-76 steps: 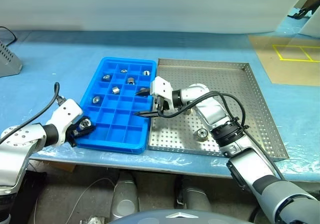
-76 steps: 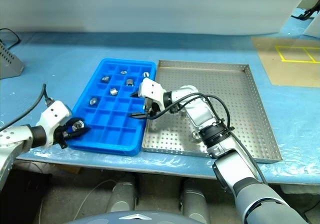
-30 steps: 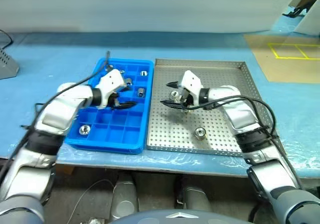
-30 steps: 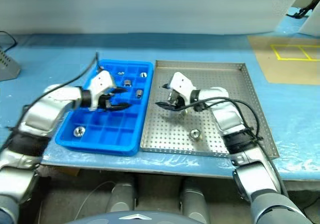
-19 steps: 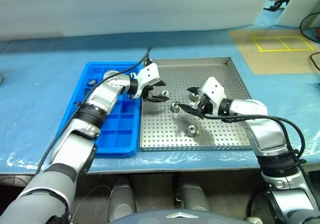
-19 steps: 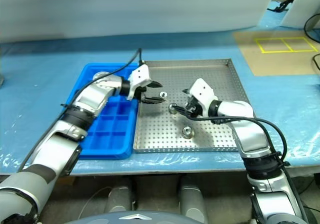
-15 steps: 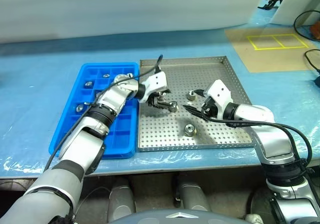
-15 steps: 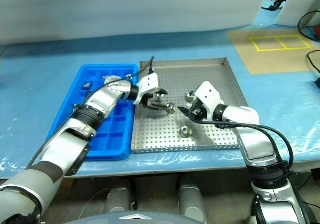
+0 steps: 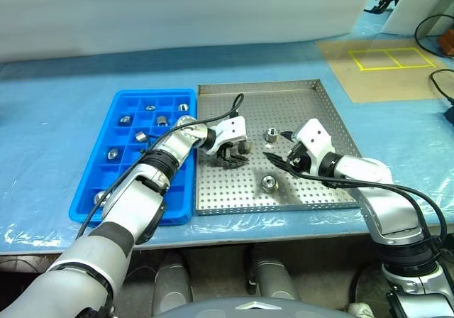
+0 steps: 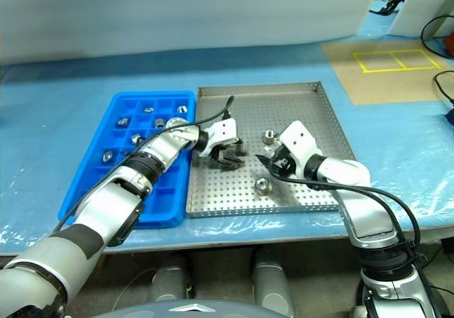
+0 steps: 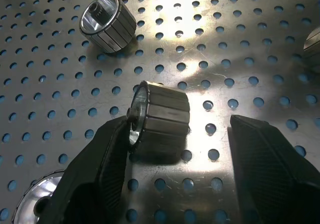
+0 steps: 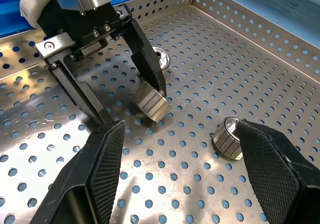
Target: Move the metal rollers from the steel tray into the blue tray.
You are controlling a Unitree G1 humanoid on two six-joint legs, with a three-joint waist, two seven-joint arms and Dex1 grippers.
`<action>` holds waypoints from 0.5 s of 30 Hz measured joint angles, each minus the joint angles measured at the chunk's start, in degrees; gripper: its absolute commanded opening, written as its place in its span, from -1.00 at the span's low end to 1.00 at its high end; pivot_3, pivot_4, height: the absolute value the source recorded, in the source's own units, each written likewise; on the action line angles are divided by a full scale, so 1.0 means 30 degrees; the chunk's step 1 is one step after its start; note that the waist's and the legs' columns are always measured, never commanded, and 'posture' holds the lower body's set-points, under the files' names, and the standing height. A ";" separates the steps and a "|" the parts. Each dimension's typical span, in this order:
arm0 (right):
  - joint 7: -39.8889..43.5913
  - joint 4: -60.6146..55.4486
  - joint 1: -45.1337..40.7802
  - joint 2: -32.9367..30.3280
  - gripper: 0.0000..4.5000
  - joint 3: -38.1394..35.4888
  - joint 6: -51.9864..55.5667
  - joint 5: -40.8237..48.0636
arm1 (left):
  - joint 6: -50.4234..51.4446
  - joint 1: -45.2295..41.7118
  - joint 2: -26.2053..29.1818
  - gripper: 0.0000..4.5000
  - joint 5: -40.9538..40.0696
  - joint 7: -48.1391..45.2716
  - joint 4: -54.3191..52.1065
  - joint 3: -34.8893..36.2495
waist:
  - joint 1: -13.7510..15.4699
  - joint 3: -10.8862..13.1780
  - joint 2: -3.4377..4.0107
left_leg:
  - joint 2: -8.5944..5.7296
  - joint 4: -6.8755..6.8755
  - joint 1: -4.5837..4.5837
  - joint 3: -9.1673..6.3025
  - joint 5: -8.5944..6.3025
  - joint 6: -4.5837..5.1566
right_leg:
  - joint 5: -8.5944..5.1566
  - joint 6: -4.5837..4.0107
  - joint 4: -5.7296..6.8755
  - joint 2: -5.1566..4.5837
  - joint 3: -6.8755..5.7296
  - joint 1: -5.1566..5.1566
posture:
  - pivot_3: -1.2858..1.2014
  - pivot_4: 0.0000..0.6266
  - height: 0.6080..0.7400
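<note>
Rollers already dropped off sit in the far compartments of the blue tray [image 9: 131, 158], which lies along the left edge of the steel tray [image 9: 323, 119], and we count about seven there. Since a second ago, when it hung over the blue compartments, our left gripper [image 9: 232, 154] has crossed onto the steel tray's left half and come down around a roller [image 11: 160, 120] lying on its side on the perforated floor. Its fingers stand apart, one pad touching the roller's end and the other still clear, so we judge the grasp not yet made and this the next roller to be carried over. Further right, two more rollers wait: one [image 9: 271, 134] towards the tray's far side and one [image 9: 269, 184] nearer its front edge. Our right gripper [image 9: 279, 150], fingers spread wide and empty, has drawn back towards the tray's right half, leaving the left arm room. The head views partly hide the targeted roller behind the left fingers; the left wrist view shows the gap on one side, and the right wrist view shows the left gripper [image 12: 131, 94] straddling it.
</note>
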 measured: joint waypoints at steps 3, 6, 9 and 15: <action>-0.0134 0.0000 0.0004 -0.0016 0.64 0.0096 -0.0043 -0.0004 | -0.0096 -0.0075 -0.0299 0.48 0.0254 0.0271 0.0358 0.0083 | -0.0016 0.0000 -0.0001 | 0.0000 0.0000 0.0001 0.0001 -0.0001 0.0001 | -0.0001 0.0001 -0.0002 0.0000 0.0001 0.0000 | -0.34 -0.52 1.00; -0.0273 0.0000 0.0054 -0.0018 0.64 0.0215 -0.0058 -0.0011 | -0.0168 -0.0073 -0.0400 0.48 0.0443 0.0365 0.0523 0.0089 | -0.0017 0.0001 -0.0002 | 0.0000 0.0000 0.0000 0.0001 -0.0001 0.0001 | -0.0001 0.0001 -0.0003 -0.0001 0.0001 -0.0001 | -0.34 -0.52 1.00; -0.0409 0.0000 0.0070 -0.0017 0.64 0.0326 -0.0070 -0.0012 | -0.0215 -0.0066 -0.0397 0.48 0.0521 0.0290 0.0520 0.0106 | -0.0017 0.0001 -0.0002 | -0.0001 0.0000 0.0000 0.0001 -0.0001 0.0001 | -0.0002 0.0003 -0.0005 -0.0002 0.0001 0.0000 | -0.34 -0.52 1.00; -0.0570 0.0001 0.0201 -0.0028 0.64 0.0677 -0.0292 -0.0058 | -0.0273 -0.0029 -0.0398 0.48 0.0571 0.0216 0.0516 0.0248 | -0.0021 0.0002 -0.0004 | 0.0000 -0.0001 -0.0006 0.0002 -0.0005 0.0007 | -0.0003 0.0005 -0.0016 -0.0002 -0.0001 -0.0002 | -0.34 -0.52 1.00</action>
